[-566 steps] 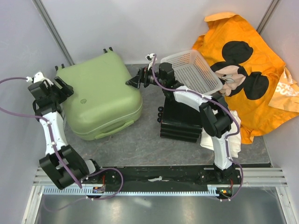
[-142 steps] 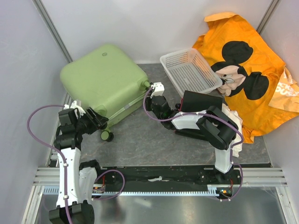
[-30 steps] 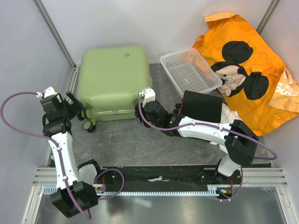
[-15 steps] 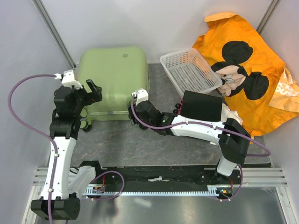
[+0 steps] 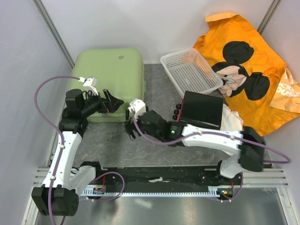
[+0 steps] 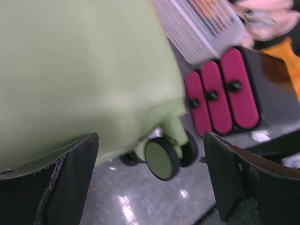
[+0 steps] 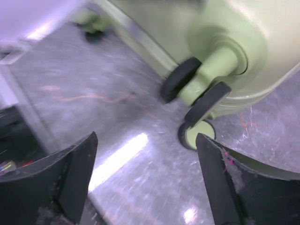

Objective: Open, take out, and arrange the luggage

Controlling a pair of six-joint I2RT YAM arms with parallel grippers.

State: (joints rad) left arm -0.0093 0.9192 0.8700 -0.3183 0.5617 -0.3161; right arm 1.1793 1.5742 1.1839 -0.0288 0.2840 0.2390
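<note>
Luggage (image 5: 110, 75) sits at the back left of the desk (image 5: 154, 150). It is shut, and its little wheels (image 7: 180, 84) face the near side. A while back it lay the other way round, with its handle to the front, so it has been turned all the way.

One second ago the right tool (image 5: 130, 130) was tucked against the bottom right corner of the luggage. The left tool (image 5: 111, 101) was held up beside the left side of the luggage. Now the right tool has pulled back and hangs over bare desk, a little apart from that corner. The left tool has moved right, over the near edge of the green shell. Both tools are wide open, with nothing between their fingers (image 6: 51, 187).

I think the turning is done and the opening has not begun. Nothing has been taken out.

Some things are hard to see. Both wrist views are blurry. From above, the left arm covers part of the near edge, so the wheels on that side are hidden. I cannot find a zip or a catch in any view. I cannot tell if the left tool touches the shell or only hovers. The basket (image 5: 192, 70), the black box (image 5: 201, 110) and the orange cloth (image 5: 253, 61) sit off to the right.
</note>
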